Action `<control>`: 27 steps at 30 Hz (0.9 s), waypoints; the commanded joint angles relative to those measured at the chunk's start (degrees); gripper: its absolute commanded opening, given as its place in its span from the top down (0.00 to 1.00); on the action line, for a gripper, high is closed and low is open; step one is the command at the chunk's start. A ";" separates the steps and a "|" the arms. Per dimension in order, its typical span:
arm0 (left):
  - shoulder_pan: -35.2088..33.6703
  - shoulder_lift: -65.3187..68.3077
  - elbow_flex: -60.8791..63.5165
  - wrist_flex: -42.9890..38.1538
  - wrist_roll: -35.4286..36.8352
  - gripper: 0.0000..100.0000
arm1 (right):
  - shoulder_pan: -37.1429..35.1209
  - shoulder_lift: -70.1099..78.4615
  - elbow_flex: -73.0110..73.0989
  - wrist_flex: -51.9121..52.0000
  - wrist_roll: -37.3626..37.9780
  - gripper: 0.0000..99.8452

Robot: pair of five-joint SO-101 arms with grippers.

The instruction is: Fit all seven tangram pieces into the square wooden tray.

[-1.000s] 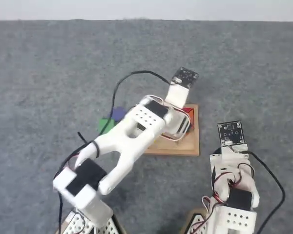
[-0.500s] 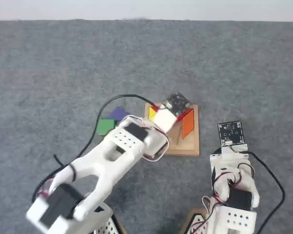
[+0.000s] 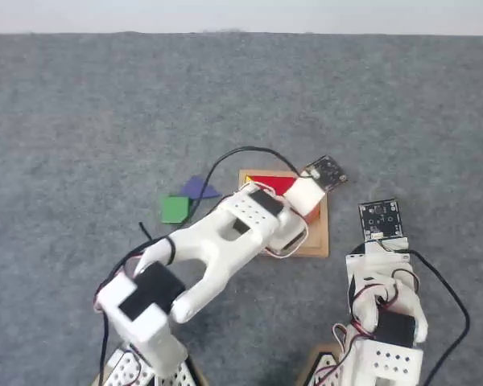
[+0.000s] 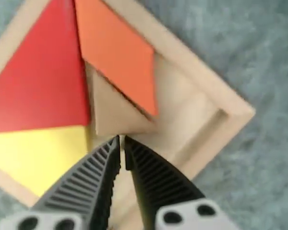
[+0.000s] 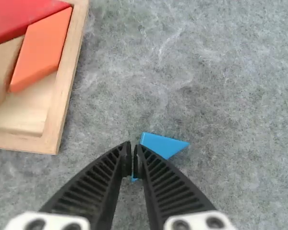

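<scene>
The square wooden tray (image 4: 221, 125) holds a red triangle (image 4: 43, 81), an orange parallelogram (image 4: 117, 52) and a yellow piece (image 4: 33, 153). My left gripper (image 4: 121, 140) is shut and holds nothing. Its tips hover over bare tray floor beside the yellow and red pieces. In the high view this left arm (image 3: 225, 241) covers much of the tray (image 3: 315, 241). My right gripper (image 5: 133, 146) is shut just above the carpet, with its tips at the edge of a blue triangle (image 5: 163, 143). A green square (image 3: 175, 209) and a purple triangle (image 3: 197, 188) lie left of the tray.
The right arm (image 3: 382, 273) stands at the front right, close to the tray's right side (image 5: 62, 96). Grey carpet (image 3: 80, 121) spreads open to the left and behind the tray. A black cable (image 3: 225, 161) arcs over the left arm.
The left arm's wrist came down from behind the tray to over it, then swung toward the tray's right side. The right arm has not moved.
</scene>
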 commanded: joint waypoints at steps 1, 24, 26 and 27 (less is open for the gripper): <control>0.35 1.49 -6.64 0.88 -0.97 0.99 | 0.57 -1.01 0.97 0.04 0.79 0.98; -31.82 -35.25 8.22 16.09 2.81 0.80 | 0.57 -1.01 0.97 0.04 0.79 0.98; -37.54 -33.93 8.66 17.23 -0.26 0.75 | 0.57 -1.01 0.97 0.04 0.79 0.98; -39.47 -32.88 8.92 17.23 -2.11 0.75 | 0.57 -1.01 0.97 0.04 0.79 0.98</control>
